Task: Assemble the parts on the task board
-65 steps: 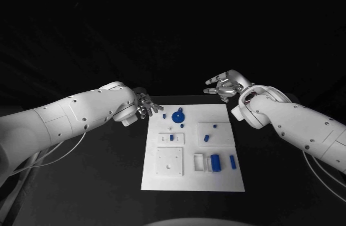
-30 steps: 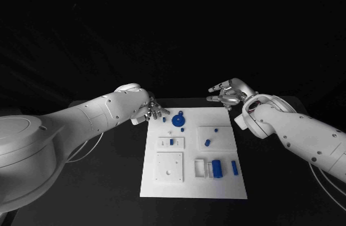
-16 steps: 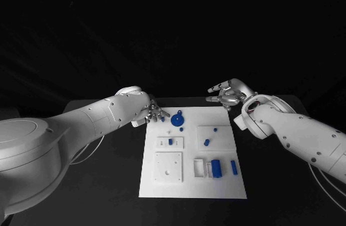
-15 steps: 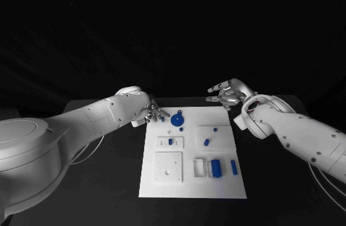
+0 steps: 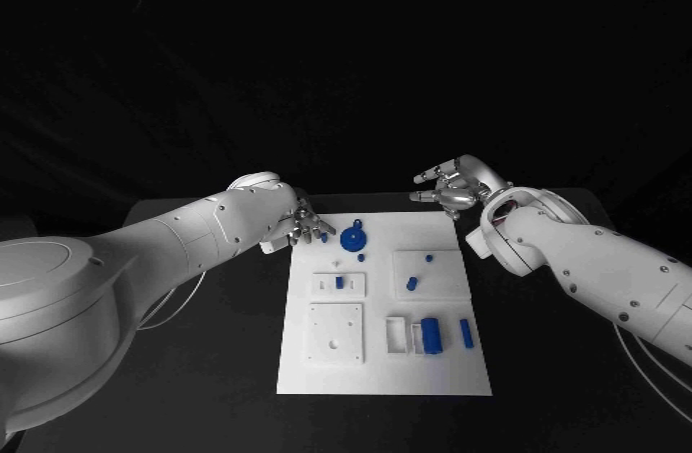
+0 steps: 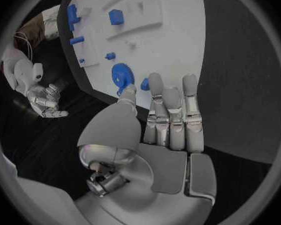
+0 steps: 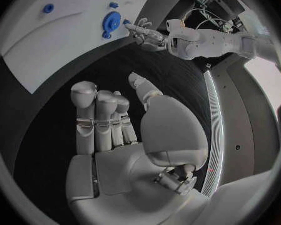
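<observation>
At the far left corner of the task board, head view: I see my left hand poised just beside the blue gear, its fingertips close to a small blue part at the board's edge; from this view I cannot tell whether they touch it. My right hand hangs beyond the board's far right corner, apart from every part, fingers loosely spread around nothing. Other blue parts lie on the raised white blocks in the board's middle and near rows.

Left wrist view: my left hand shows straight fingers side by side, the thumb set apart, nothing between them. The gear and a small blue peg lie just past the fingertips; contact is not clear.

Right wrist view: my right hand is empty, fingers together and thumb out, over bare black table. The board and gear sit well apart from it.

I judge the step in hand to be the left hand's approach to a first pick at the gear corner. The next move calls for a small forward reach and a careful pinch on the chosen small part without nudging the gear.
</observation>
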Robot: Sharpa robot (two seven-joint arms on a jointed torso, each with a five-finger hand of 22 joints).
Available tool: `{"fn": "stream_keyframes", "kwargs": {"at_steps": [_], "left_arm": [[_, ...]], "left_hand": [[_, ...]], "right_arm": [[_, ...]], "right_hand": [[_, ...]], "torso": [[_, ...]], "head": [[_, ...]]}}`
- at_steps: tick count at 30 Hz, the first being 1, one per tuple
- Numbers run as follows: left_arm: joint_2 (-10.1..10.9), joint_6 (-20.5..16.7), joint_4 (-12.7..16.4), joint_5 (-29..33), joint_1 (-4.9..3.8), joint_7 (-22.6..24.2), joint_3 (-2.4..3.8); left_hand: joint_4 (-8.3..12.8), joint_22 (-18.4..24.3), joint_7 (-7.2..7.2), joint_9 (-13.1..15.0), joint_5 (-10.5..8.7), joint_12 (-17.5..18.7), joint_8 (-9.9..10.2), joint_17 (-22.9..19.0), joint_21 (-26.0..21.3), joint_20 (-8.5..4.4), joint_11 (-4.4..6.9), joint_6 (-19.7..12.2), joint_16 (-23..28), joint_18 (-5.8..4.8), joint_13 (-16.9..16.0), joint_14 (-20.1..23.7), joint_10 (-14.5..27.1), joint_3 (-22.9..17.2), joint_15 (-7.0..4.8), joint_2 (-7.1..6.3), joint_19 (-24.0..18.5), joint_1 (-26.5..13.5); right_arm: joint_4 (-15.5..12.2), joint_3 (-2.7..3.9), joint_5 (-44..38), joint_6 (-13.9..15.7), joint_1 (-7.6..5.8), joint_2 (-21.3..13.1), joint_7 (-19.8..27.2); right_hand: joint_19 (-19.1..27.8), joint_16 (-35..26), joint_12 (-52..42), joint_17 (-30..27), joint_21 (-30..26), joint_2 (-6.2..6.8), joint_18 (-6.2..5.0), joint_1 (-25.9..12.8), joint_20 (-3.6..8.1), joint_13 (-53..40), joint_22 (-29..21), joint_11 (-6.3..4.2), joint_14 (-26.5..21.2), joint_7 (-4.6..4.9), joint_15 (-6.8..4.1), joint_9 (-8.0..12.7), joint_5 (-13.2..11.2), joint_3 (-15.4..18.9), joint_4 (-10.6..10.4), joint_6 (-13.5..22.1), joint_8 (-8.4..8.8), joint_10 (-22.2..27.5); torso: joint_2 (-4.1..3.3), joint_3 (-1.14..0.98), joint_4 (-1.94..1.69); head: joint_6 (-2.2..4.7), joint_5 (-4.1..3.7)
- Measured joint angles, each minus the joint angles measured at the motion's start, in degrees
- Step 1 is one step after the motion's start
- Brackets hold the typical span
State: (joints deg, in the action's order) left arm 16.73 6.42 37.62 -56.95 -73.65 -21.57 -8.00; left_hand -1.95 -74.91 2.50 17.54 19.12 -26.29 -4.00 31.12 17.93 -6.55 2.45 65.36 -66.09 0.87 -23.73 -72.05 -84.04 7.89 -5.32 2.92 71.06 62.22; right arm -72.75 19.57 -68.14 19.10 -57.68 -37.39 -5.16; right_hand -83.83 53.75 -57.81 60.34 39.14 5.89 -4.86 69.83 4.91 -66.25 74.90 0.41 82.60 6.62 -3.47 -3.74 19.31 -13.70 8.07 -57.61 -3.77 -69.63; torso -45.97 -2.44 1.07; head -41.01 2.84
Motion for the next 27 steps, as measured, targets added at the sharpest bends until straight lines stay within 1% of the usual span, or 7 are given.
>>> {"fn": "stream_keyframes", "kwargs": {"at_steps": [2, 7, 10, 15, 19, 25, 27], "left_arm": [[0.0, 0.0, 0.0, 0.0, 0.03, -0.1, 0.0], [0.1, 0.1, 0.0, 0.0, 0.04, -0.2, -0.01], [0.1, 0.1, 0.0, 0.0, 0.05, -0.2, -0.01], [0.1, 0.1, 0.0, 0.0, 0.05, -0.3, 0.0], [0.1, 0.1, 0.1, 0.2, 0.05, -0.4, 0.0], [0.2, 0.2, 0.4, 1.1, 0.06, -0.5, 0.02], [0.3, 0.3, 0.6, 1.4, 0.06, -0.5, 0.05]], "left_hand": [[0.7, 0.0, -0.46, 0.8, 2.05, 0.0, -0.5, 0.1, 0.0, 0.0, 0.0, 0.5, 0.0, 0.0, 0.0, 0.0, 0.0, -0.1, 0.0, 0.55, 0.0, 0.5], [2.5, 0.0, -0.67, 4.0, 4.14, -0.2, -0.6, 0.3, 0.4, 0.0, 0.0, 0.7, -0.3, 0.0, -0.1, -0.2, 0.0, 0.0, -0.21, 1.43, 0.0, 1.4], [3.2, 0.0, -0.67, 6.9, 4.14, -0.2, -0.8, 0.3, 0.7, 0.0, 0.0, 0.7, -0.3, 0.0, -0.2, -0.2, 0.0, 0.2, -0.22, 1.78, 0.0, 1.5], [3.2, 0.0, -0.67, 9.2, 4.14, -0.2, -0.8, 0.3, 0.9, 0.0, 0.0, 0.7, -0.3, 0.0, -0.2, -0.2, 0.0, 0.2, -0.21, 1.95, 0.0, 1.4], [3.3, 0.0, -0.67, 10.4, 4.09, -0.2, -0.8, 0.3, 0.9, 0.0, 0.0, 0.7, -0.3, 0.0, -0.1, -0.2, 0.0, 0.0, -0.21, 2.7, 0.0, 1.8], [4.2, 0.0, -1.27, 13.2, 3.45, -0.3, -2.7, 0.3, 1.0, -0.02, 0.21, 0.2, -0.3, 0.0, -0.1, -0.4, 0.2, -0.8, -0.42, 4.72, 0.0, 3.5], [4.6, 0.0, -1.78, 15.6, 3.45, -0.6, -3.7, 0.3, 1.1, -0.24, 0.42, -0.3, -0.3, 0.0, -0.1, -0.4, 0.0, -1.2, -0.42, 5.06, 0.2, 4.7]], "right_arm": [[0.0, 0.0, 0.0, 0.0, 0.0, 0.0, 0.0], [0.1, 0.0, 0.0, 0.0, 0.0, 0.0, 0.0], [0.1, 0.0, 0.0, 0.0, 0.0, 0.1, 0.0], [0.2, 0.0, 0.0, 0.0, 0.0, 0.2, 0.0], [0.3, 0.0, 0.0, 0.0, 0.0, 0.2, 0.0], [0.3, 0.0, 0.0, 0.0, 0.0, 0.3, -0.1], [0.4, 0.0, 0.0, 0.0, 0.0, 0.3, -0.1]], "right_hand": [[0.0, 0.0, 0.0, 0.0, 0.0, 0.0, 0.0, 0.0, 0.0, 0.0, 0.0, 0.0, 0.0, 0.0, 0.0, 0.0, 0.0, 0.0, 0.0, 0.0, 0.0, 0.0], [0.0, 0.0, 0.0, 0.0, 0.0, 0.0, 0.0, 0.0, 0.0, 0.0, 0.0, 0.0, 0.0, 0.0, 0.0, 0.0, 0.0, 0.0, 0.0, 0.0, 0.0, 0.0], [0.0, 0.0, 0.0, 0.0, 0.0, 0.0, 0.01, 0.0, 0.0, 0.0, 0.0, 0.0, 0.0, 0.0, 0.0, 0.0, 0.0, 0.0, 0.0, 0.0, 0.0, 0.0], [0.0, 0.0, 0.0, 0.0, 0.0, 0.0, 0.01, 0.0, 0.0, 0.0, 0.0, 0.01, 0.0, 0.0, 0.0, 0.0, 0.0, 0.0, 0.0, 0.0, 0.0, 0.0], [0.0, 0.0, 0.0, 0.0, -0.2, 0.0, 0.01, 0.0, 0.0, 0.0, 0.0, 0.01, 0.0, 0.0, 0.0, 0.0, 0.0, 0.0, 0.0, 0.0, 0.0, 0.0], [0.0, 0.0, 0.0, 0.0, -0.2, 0.0, 0.01, 0.0, 0.0, 0.0, 0.0, 0.01, 0.0, 0.0, 0.0, 0.0, 0.0, 0.0, 0.0, 0.0, 0.0, 0.0], [0.0, 0.0, 0.0, 0.0, -0.2, 0.0, 0.01, 0.0, 0.0, 0.0, 0.0, 0.01, 0.0, 0.0, 0.0, 0.0, 0.0, 0.0, 0.0, 0.0, 0.0, 0.0]], "torso": [[0.0, 0.0, 0.0], [-0.01, -0.01, 0.01], [-0.02, -0.01, 0.01], [-0.05, -0.01, 0.0], [-0.06, -0.01, 0.0], [-0.09, -0.02, 0.0], [-0.09, -0.02, 0.0]], "head": [[0.0, -0.03], [-0.01, 0.02], [-0.02, 0.02], [-0.09, 0.03], [-0.19, 0.01], [-0.26, 0.0], [-0.29, 0.0]]}}
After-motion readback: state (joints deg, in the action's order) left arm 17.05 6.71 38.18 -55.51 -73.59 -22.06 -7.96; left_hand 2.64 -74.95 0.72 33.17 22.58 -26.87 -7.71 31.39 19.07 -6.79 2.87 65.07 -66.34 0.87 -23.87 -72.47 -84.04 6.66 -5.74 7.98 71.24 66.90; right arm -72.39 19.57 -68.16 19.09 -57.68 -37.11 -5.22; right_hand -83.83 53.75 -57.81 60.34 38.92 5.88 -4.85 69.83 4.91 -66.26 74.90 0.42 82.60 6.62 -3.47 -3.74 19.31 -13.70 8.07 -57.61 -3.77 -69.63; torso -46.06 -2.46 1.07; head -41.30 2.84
